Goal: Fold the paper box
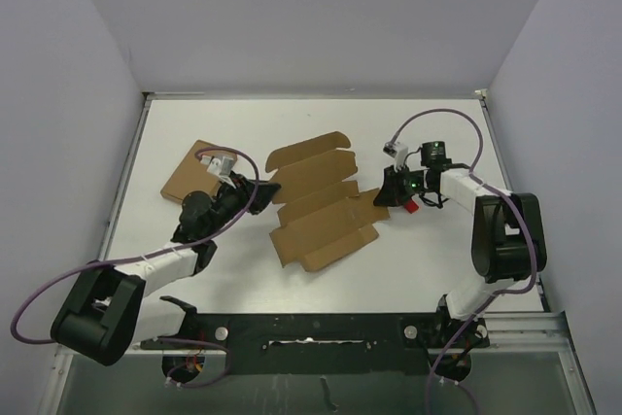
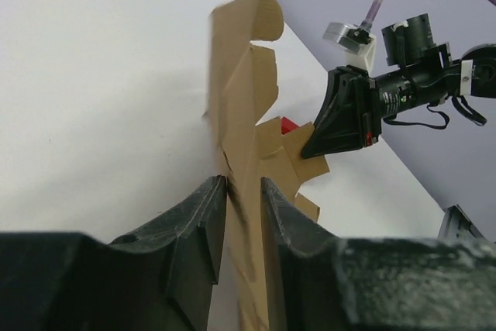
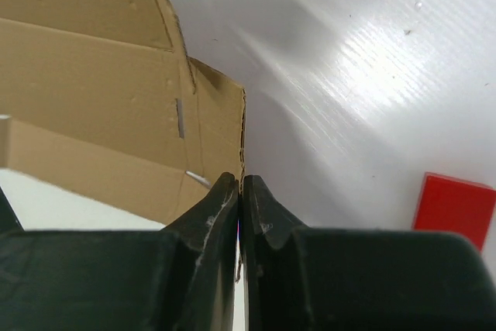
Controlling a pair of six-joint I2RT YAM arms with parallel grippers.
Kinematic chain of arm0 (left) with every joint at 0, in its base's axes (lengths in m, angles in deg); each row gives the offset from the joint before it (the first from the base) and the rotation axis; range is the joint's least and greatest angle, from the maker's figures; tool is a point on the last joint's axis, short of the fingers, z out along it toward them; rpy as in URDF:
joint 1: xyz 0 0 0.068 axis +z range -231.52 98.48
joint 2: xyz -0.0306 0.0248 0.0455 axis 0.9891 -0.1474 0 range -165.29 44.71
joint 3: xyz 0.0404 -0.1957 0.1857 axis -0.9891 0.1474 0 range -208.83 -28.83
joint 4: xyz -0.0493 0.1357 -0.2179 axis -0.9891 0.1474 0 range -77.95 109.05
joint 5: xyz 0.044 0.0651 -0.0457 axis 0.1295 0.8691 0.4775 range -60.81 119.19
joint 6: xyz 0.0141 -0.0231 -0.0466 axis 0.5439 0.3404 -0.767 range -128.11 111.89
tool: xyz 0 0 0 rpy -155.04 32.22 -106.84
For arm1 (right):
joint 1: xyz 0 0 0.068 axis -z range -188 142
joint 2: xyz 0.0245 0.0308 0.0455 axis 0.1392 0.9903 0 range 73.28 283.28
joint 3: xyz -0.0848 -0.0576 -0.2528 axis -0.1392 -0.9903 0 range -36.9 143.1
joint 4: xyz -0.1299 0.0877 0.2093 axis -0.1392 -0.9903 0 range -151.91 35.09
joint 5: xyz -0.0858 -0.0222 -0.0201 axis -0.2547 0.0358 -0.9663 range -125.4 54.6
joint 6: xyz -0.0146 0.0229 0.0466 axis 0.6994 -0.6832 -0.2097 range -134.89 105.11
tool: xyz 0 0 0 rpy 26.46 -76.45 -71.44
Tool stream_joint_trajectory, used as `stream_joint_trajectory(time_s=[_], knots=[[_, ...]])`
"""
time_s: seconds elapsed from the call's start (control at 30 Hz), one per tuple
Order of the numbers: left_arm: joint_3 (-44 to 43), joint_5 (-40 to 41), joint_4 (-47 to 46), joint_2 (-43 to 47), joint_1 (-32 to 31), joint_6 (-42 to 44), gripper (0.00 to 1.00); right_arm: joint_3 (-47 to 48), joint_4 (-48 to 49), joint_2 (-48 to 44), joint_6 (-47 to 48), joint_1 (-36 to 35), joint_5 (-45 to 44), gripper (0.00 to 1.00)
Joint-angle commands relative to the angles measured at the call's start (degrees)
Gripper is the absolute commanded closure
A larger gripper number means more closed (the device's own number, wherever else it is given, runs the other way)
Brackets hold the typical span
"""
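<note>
The paper box (image 1: 321,203) is a partly folded brown die-cut cardboard sheet with flaps and slits, partly raised off the middle of the table. My left gripper (image 1: 260,189) is at its left edge. In the left wrist view the box (image 2: 244,91) rises between the jaws of the left gripper (image 2: 244,191) and fills the narrow gap. My right gripper (image 1: 381,195) is at the sheet's right edge. In the right wrist view the right gripper (image 3: 241,184) is shut on the thin edge of a flap of the box (image 3: 85,75).
A small red block (image 1: 412,207) lies on the table just right of the right gripper; it also shows in the right wrist view (image 3: 453,203). A wider flat brown cardboard rectangle (image 1: 192,174) lies at the left, beside the left arm. Purple walls surround the table.
</note>
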Motion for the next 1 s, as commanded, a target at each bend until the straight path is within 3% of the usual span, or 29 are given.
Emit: stream_joint_trajectory(time_s=[0.0, 0.1, 0.2, 0.4, 0.63, 0.77, 0.97], knots=[[-0.91, -4.40, 0.50, 4.24, 1.76, -2.39, 0.65, 2.30, -1.70, -6.14, 6.36, 0.66, 3.18, 0.98], [-1.90, -8.83, 4.20, 6.14, 4.89, -4.45, 0.36, 2.47, -4.26, -7.54, 11.20, 1.12, 4.74, 0.99], [-4.49, -15.48, 9.61, 6.13, 8.14, -4.91, 0.21, 2.67, -6.07, -8.10, 14.36, 1.10, 6.80, 0.99], [-10.27, -22.24, 21.13, 4.68, 12.94, -5.45, 0.21, 2.71, -7.15, -10.47, 16.79, 1.36, 8.09, 0.99], [-15.48, -11.38, 45.66, 10.90, 15.61, 3.80, 0.24, 2.58, -8.37, -12.52, 18.99, 3.03, 9.51, 0.99], [-11.49, -8.76, 43.73, 11.05, 15.77, 3.04, 0.20, 2.61, -9.19, -13.12, 20.48, 3.11, 10.12, 0.99], [-10.70, -14.48, 38.75, 4.25, 17.66, -2.94, 0.10, 2.44, -9.90, -13.94, 22.36, 3.15, 10.36, 0.99]])
